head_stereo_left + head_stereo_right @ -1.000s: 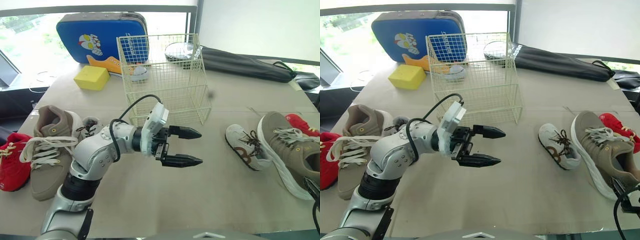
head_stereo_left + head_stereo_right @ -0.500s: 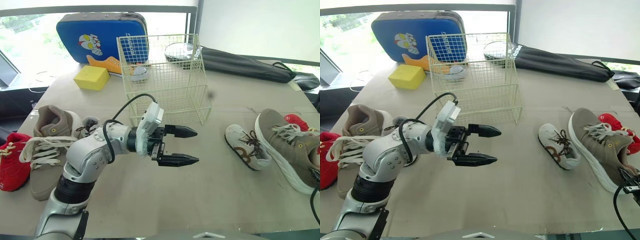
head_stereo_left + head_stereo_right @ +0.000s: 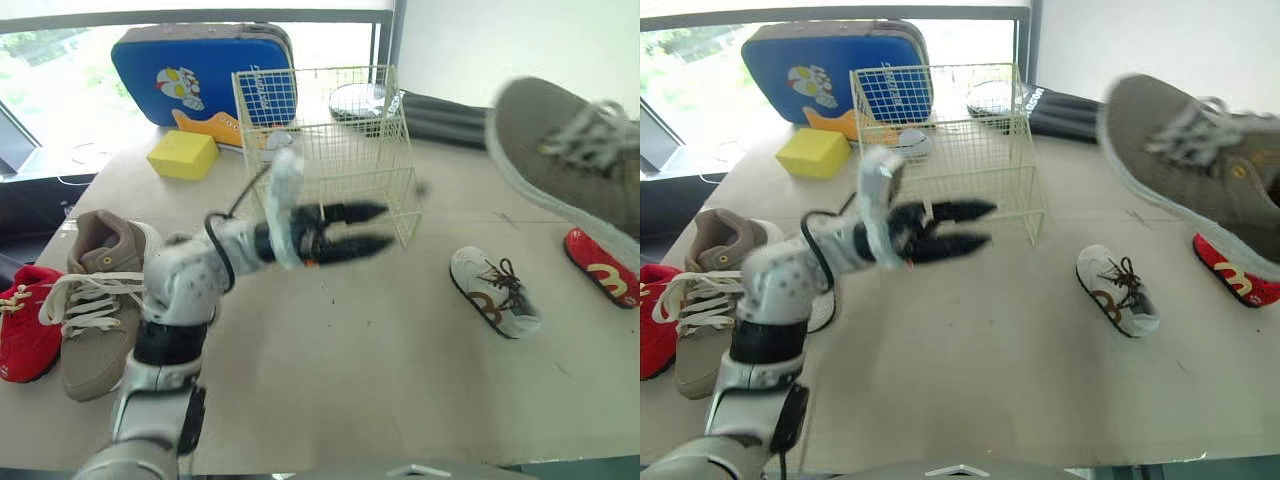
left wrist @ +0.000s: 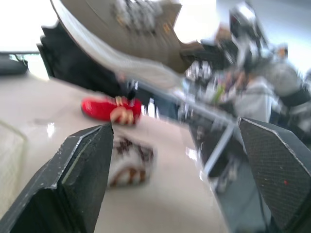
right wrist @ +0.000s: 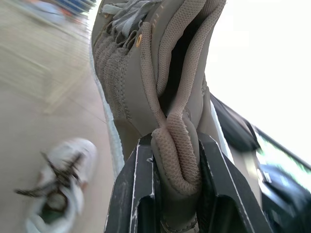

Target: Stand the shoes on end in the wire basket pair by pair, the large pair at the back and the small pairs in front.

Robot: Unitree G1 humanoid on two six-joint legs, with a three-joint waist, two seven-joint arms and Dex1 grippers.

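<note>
We judge that the step in hand is carrying the first large shoe to the basket. The right fingers (image 5: 141, 194) are closed firmly on the padded heel collar of the large grey-brown shoe (image 3: 570, 150). This shoe hangs in the air above the right part of the bench (image 3: 400, 370), well apart from the surface, with its toe turned toward the wire basket (image 3: 340, 130). As far as we can tell, no shoe stands in the basket yet.

The left fingers (image 4: 77, 179) are wide open and hold nothing. They hover just in front of the basket's front wall.

The partner shoe (image 3: 95, 290) lies at the left side of the bench, beside a red shoe (image 3: 25, 320). A small white shoe (image 3: 495, 292) and a second red shoe (image 3: 602, 268) lie at the right.

For the next move, we think the right arm must bring the shoe to the left hand. The left fingers should close on the shoe's toe end to take it from the right hand.
</note>
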